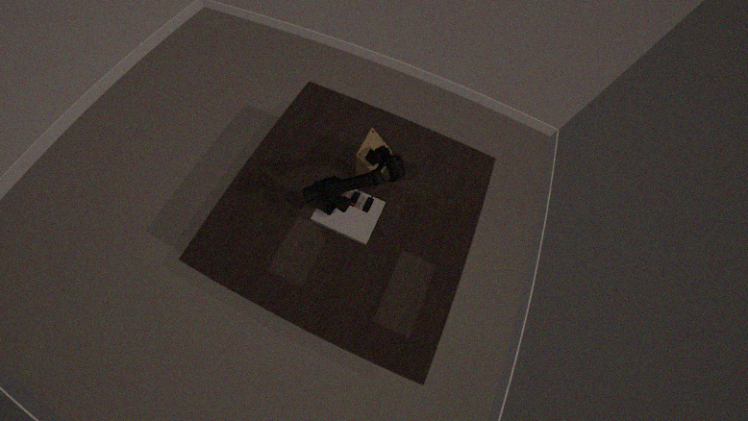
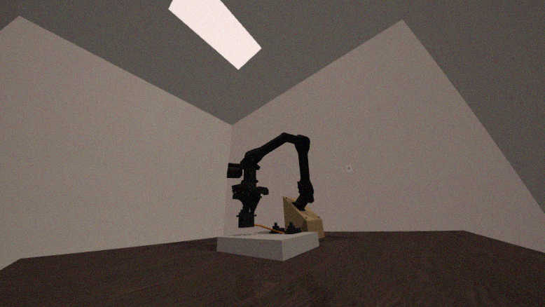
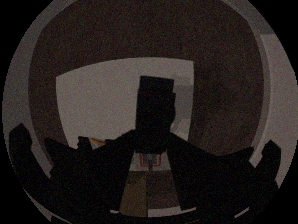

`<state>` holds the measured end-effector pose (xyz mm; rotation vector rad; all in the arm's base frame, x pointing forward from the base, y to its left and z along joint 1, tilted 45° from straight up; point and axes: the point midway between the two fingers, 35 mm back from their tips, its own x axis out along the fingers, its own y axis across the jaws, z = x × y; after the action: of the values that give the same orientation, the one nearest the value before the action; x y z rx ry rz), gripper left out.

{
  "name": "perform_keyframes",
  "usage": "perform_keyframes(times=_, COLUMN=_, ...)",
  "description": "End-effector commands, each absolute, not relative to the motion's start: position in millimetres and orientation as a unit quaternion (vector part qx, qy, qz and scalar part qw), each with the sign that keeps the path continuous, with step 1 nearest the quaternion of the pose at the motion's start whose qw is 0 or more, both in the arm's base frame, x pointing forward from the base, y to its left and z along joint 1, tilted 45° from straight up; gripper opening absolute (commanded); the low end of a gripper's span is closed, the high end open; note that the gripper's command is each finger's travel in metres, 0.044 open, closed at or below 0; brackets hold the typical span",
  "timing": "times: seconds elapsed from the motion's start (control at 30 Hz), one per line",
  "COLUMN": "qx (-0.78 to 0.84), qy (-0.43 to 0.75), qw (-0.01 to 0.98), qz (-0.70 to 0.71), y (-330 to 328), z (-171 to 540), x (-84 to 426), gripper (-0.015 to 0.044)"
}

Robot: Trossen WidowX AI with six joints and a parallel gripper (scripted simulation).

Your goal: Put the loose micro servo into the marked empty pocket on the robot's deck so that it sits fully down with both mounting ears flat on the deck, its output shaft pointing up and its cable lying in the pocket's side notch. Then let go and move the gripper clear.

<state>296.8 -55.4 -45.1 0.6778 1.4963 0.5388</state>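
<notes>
My gripper [image 2: 246,218] [image 3: 151,135] is shut on the loose micro servo, above the left part of the white deck [image 2: 249,244] [image 1: 361,233] [image 3: 95,100] in the exterior view. The servo is dark and merges with the black fingertips; its shaft and ears cannot be made out. Its orange cable [image 2: 267,227] [image 3: 96,142] runs sideways from the fingertips towards two black mounted servos [image 2: 276,228] [image 2: 293,228] on the deck. The red-outlined pocket [image 3: 150,160] shows between the fingers in the wrist view, below the dark block in the image; the gripper and arm hide it in the top view.
The two mounted servos [image 1: 355,197] [image 1: 368,204] stand close beside the gripper. The tan wedge-shaped arm base [image 2: 291,213] [image 1: 372,138] is behind the deck in the exterior view. The arm [image 1: 356,182] reaches over the back edge of the deck in the top view.
</notes>
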Motion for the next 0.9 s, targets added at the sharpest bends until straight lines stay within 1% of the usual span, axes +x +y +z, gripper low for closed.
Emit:
perform_keyframes(times=0.0, qx=0.266, qy=0.646, qw=0.663, qz=0.267, y=-57, z=-45, x=297, gripper=0.0000)
perform_keyframes(times=0.3, qx=0.264, qy=0.646, qw=0.664, qz=0.269, y=-57, z=-45, x=287, gripper=0.0000)
perform_keyframes(times=0.87, qx=0.264, qy=0.648, qw=0.663, qz=0.268, y=-58, z=-48, x=211, gripper=0.0000)
